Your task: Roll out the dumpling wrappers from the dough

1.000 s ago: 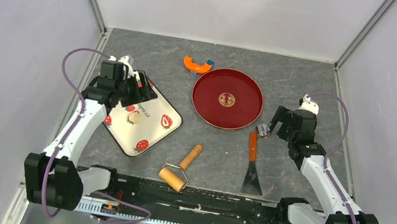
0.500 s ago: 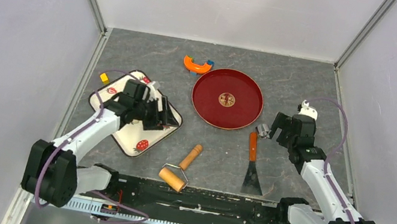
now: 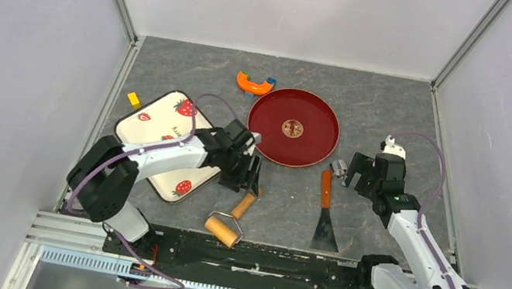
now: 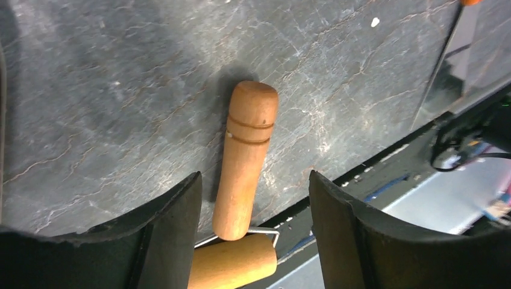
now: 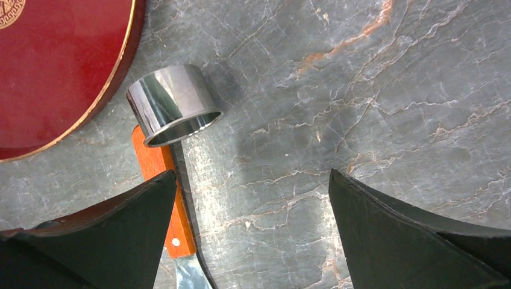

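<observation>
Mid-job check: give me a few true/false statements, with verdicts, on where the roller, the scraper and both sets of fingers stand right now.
1. The left fingers straddle the roller's handle with a gap on each side. True.
2. The roller lies on the strawberry tray. False: it lies on the table, beside that tray.
3. The right fingers are shut on the scraper. False: they are open to the right of its handle, holding nothing.
4. The metal ring stands on the table next to the red tray. True.
</observation>
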Robot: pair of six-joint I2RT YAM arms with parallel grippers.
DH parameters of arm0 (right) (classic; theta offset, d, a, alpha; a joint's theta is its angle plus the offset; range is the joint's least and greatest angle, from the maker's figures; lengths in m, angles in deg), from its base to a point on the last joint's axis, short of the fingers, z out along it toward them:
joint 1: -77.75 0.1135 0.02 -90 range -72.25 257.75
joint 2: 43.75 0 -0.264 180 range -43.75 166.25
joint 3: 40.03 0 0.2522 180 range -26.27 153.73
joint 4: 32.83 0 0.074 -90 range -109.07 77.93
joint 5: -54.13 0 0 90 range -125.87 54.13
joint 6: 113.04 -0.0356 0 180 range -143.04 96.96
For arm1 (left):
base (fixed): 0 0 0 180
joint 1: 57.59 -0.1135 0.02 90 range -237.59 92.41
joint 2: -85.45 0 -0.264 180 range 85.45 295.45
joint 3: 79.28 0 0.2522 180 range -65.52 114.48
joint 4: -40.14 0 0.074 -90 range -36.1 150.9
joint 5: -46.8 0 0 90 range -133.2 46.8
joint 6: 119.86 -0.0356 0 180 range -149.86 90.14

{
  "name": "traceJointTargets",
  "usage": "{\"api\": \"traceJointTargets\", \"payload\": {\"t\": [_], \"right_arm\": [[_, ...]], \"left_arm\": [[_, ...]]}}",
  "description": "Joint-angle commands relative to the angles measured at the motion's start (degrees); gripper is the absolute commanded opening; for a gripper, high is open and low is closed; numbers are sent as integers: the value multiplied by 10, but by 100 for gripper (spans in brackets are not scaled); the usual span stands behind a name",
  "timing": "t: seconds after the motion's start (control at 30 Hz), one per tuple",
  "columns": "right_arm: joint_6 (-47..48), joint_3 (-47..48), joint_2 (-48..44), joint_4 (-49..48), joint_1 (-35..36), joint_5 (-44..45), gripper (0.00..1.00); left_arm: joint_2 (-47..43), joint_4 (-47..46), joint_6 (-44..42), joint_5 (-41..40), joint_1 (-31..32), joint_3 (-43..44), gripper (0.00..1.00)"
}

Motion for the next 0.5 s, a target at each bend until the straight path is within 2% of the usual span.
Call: {"api": "traceJointTargets", "payload": {"t": [0.0,0.23,0.33,0.47], "right_arm": [[-7,-7,-13,5,0,-16,98],[-24,-16,-17,6,0,-23,98],[-26,-15,-17,6,0,-27,98],[-36,-13,-17,5,0,-26,98]], "left_arm": [[34,64,-33,-92,59,54,69],[87,104,-52,-170,141,99,66],[117,128,-50,-206,158,112,62],[133,132,-49,-211,167,119,53]]}}
